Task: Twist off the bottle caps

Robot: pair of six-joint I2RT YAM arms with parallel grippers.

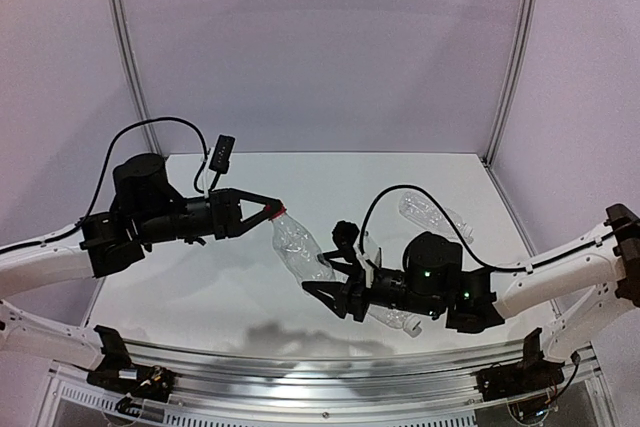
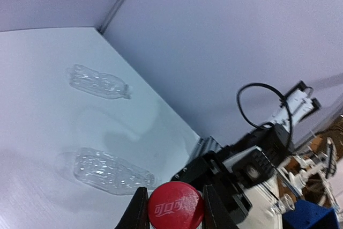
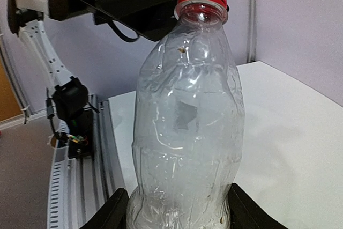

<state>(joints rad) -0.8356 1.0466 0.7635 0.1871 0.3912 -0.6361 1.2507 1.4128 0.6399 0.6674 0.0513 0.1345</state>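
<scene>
Nearest the arm bases, a metal rail (image 1: 300,367) runs along the near edge of the white tabletop (image 1: 300,172). Just beyond it, the held bottle (image 3: 187,116) hangs between the two arms. It is tilted in the overhead view, with its neck toward the left arm and its base toward the right arm.

The right end effector (image 1: 330,277) grips the lower body of the held bottle. Its two black fingers (image 3: 115,213) press against opposite sides of the bottle, set about as wide as the bottle itself. The bottle is clear, creased plastic. You can see straight through it, and a few small dark specks sit against the inside of the wall.

At the neck end, the red cap (image 2: 176,206) sits on the mouth of the held bottle, above the neck ring. The left end effector (image 1: 268,209) is closed narrowly on the cap, with one finger on each side of it. White lettering shows on the top of the cap.

To the right of the held bottle's base, a second bottle (image 1: 397,318) lies on its side on the tabletop, partly under the right arm. It is also clear and crumpled.

Farther back and to the right of the held bottle, a third bottle (image 1: 432,213) lies on its side toward the far right corner, well apart from the other two. It is also see-through. Neither lying bottle has a cap on its clear neck.
</scene>
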